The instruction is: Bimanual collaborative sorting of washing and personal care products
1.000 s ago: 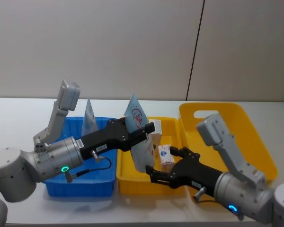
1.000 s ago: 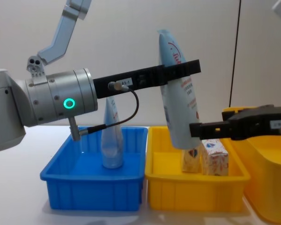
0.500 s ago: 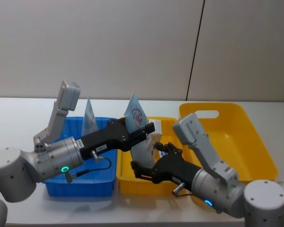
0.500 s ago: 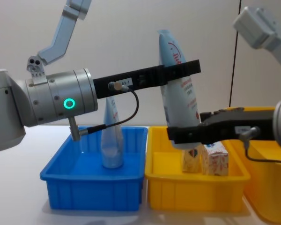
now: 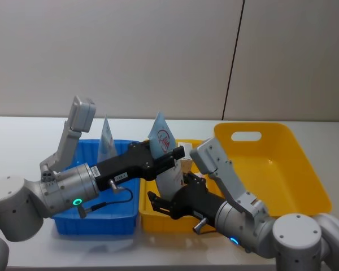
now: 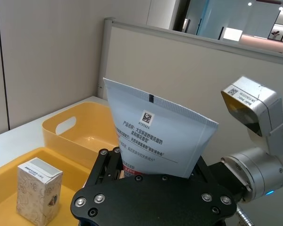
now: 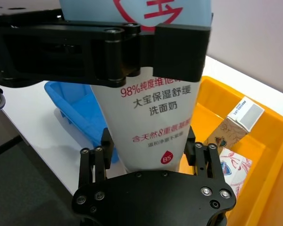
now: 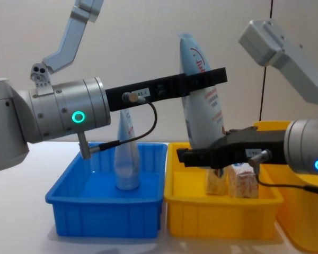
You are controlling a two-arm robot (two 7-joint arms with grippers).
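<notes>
Beside the middle yellow bin, the blue bin (image 8: 106, 217) already holds one standing pouch (image 8: 126, 159). Over the middle yellow bin (image 8: 222, 219), the left tool (image 5: 170, 153) pinches the held pouch (image 8: 200, 114) high up, while the right tool (image 7: 146, 146) is spread around its lower end. The small cartons (image 8: 245, 181) below look unsorted, so much remains, I'd say.

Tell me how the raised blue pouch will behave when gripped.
Likely soft: the pouch bulges below the left pincer clamping its upper part. Probably bottom-heavy, may swing. Smooth film could slip where the right pincer flanks its base.
</notes>
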